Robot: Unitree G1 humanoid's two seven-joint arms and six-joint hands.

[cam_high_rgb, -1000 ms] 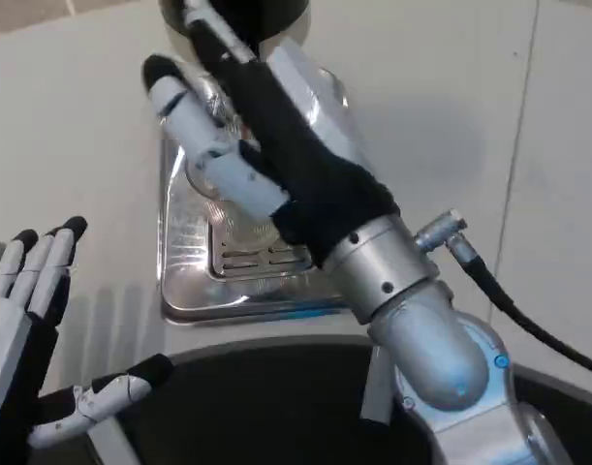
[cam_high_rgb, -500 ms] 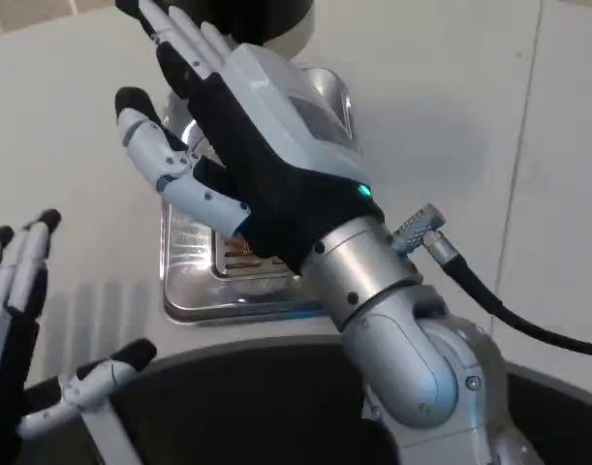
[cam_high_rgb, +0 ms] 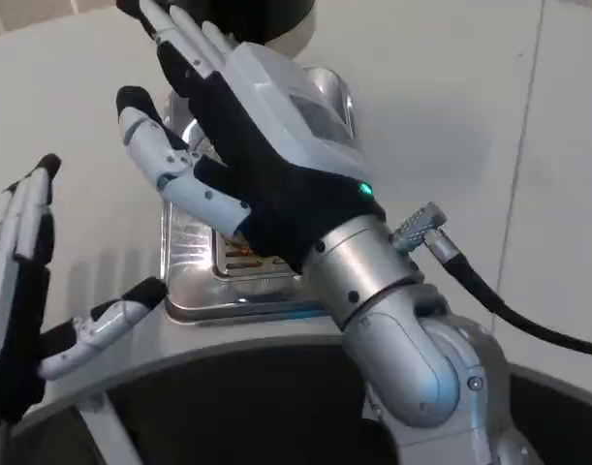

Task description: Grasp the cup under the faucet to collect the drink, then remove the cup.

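White table (cam_high_rgb: 489,107), steel drip tray (cam_high_rgb: 194,281) under right hand (cam_high_rgb: 266,145)

The room is evenly and softly lit, with no harsh spots on the pale surface (cam_high_rgb: 451,87). A faint grey shadow falls to the right of the raised right hand (cam_high_rgb: 266,145), and striped soft shadows lie on the surface near the left hand (cam_high_rgb: 19,291). The metal tray (cam_high_rgb: 194,281) catches bright reflections along its rim and a thin blue glint at its front edge. The silver forearm (cam_high_rgb: 392,320) shows smooth highlights. A small green light glows on the right hand. Focus is fair throughout, though the nearest parts look slightly soft.
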